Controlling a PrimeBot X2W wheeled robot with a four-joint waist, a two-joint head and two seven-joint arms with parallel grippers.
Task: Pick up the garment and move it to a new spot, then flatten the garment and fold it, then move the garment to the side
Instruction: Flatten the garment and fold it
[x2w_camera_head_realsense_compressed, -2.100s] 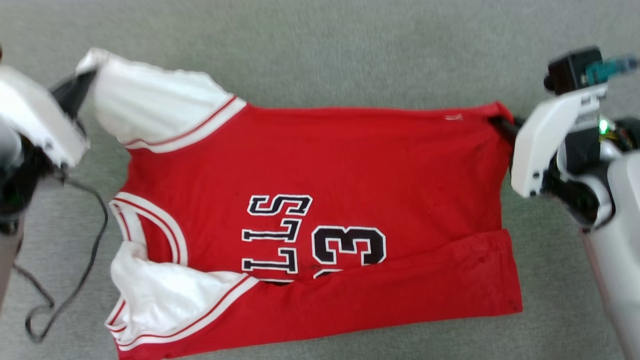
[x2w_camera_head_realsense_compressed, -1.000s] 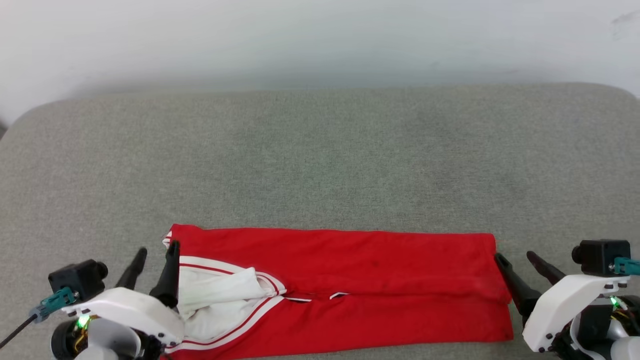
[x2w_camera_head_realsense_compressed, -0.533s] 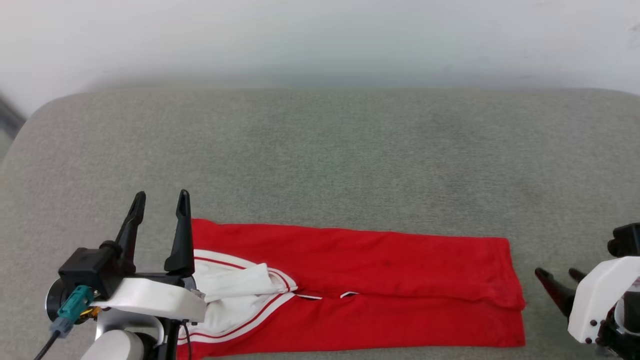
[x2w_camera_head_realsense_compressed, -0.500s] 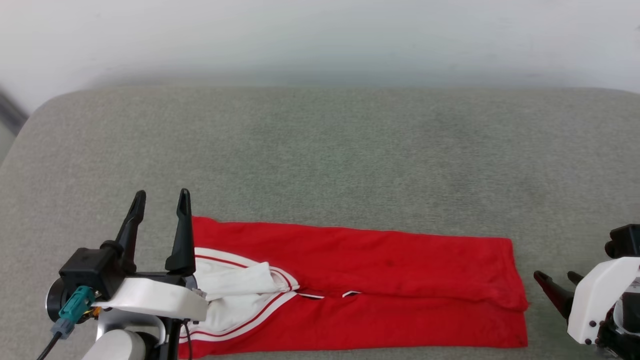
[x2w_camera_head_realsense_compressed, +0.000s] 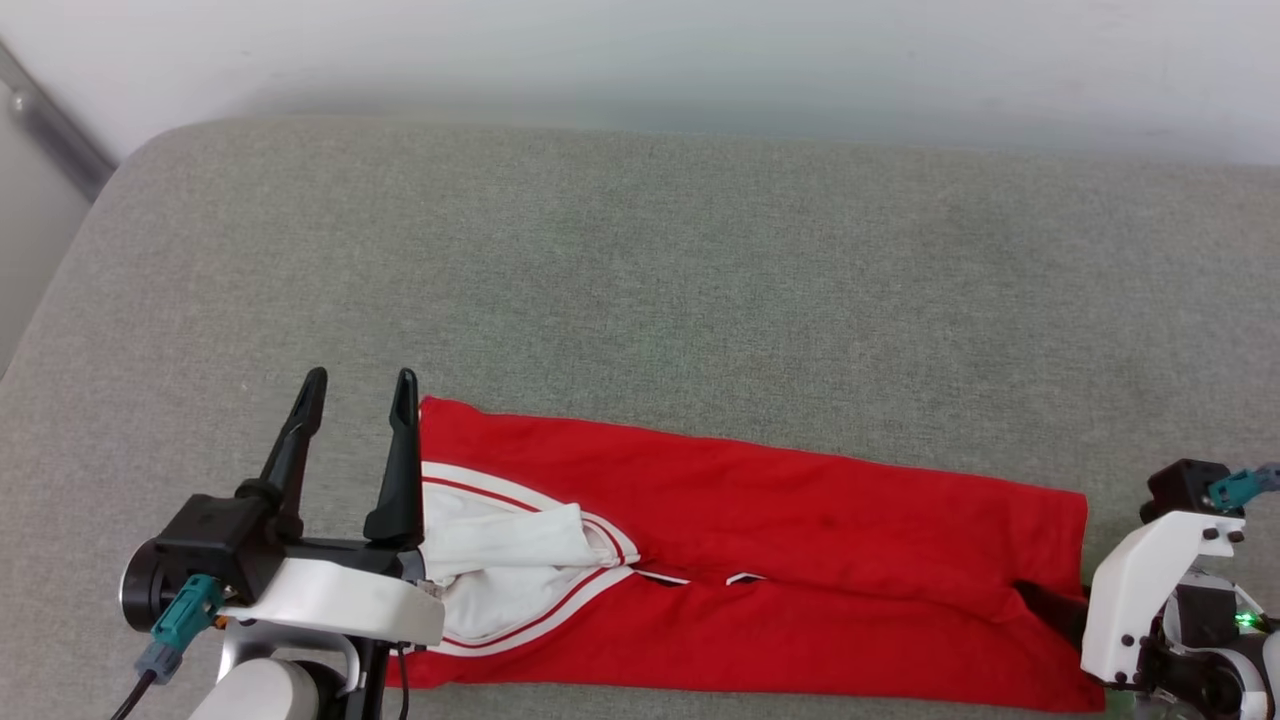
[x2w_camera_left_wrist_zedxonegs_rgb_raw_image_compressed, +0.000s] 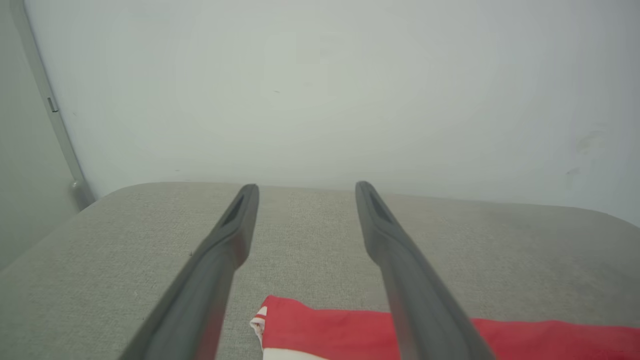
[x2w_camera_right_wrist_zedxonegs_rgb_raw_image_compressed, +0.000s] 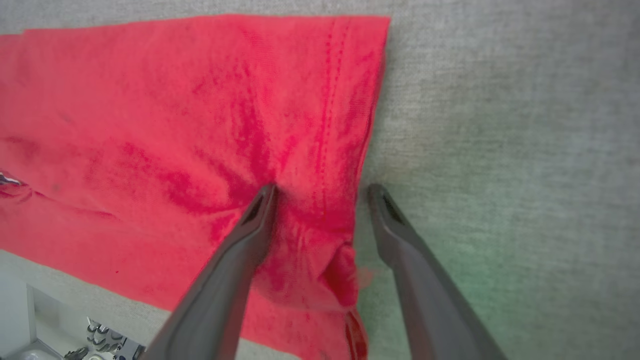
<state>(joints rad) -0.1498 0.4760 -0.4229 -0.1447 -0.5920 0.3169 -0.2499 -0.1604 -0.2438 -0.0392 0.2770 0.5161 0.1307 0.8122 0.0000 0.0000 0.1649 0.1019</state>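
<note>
The left hand (x2w_camera_head_realsense_compressed: 360, 376) and right hand (x2w_camera_right_wrist_zedxonegs_rgb_raw_image_compressed: 322, 189) each have two long, tapered dark fingers (x2w_camera_left_wrist_zedxonegs_rgb_raw_image_compressed: 225, 250). Behind them are a black camera block (x2w_camera_head_realsense_compressed: 215, 535) and a glossy white shell (x2w_camera_head_realsense_compressed: 330, 600). The right shell has dark screws (x2w_camera_head_realsense_compressed: 1125, 640). A teal connector (x2w_camera_head_realsense_compressed: 180, 610) trails a black cable (x2w_camera_head_realsense_compressed: 135, 695), and a green light (x2w_camera_head_realsense_compressed: 1245, 621) glows.

No readable text, number or label, seemingly, on any visible face of the folded garment (x2w_camera_head_realsense_compressed: 800, 520).

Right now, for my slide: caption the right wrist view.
Open right gripper straddling the red garment's hem edge on grey upholstery.
</note>
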